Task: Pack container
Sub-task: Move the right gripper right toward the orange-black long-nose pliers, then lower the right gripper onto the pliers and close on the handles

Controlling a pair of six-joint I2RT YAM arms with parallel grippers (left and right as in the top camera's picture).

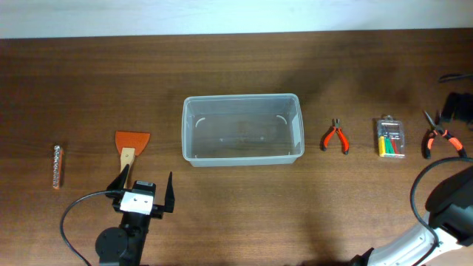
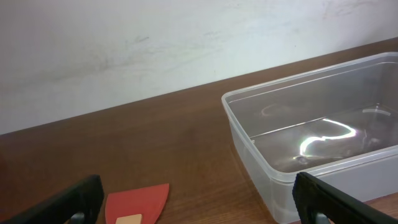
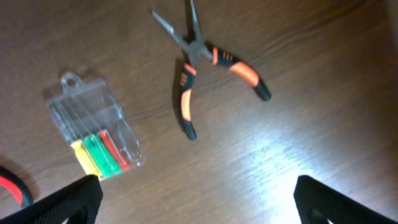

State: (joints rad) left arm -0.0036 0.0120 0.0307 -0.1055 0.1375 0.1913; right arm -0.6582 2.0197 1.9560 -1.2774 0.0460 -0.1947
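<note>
The container (image 1: 185, 130) is a large clear plastic tub in the middle of the table, with nothing in it. It also shows at the right of the left wrist view (image 2: 261, 180). My left gripper (image 1: 143, 193) is open and empty, near the front edge. It sits in front of the handle of an orange scraper (image 1: 132, 141), whose blade shows between the fingers (image 2: 199, 202) in the left wrist view (image 2: 140, 198). My right gripper (image 1: 452, 111) is open and empty (image 3: 198, 199), hovering over the orange-handled needle-nose pliers (image 3: 202, 59).
Right of the tub lie small red pliers (image 1: 335, 137), a small clear case of yellow, green and red bits (image 1: 391, 138) and the orange-handled pliers (image 1: 442, 140). The case also shows in the right wrist view (image 3: 99, 127). A metal bit on a wooden strip (image 1: 58, 165) lies far left.
</note>
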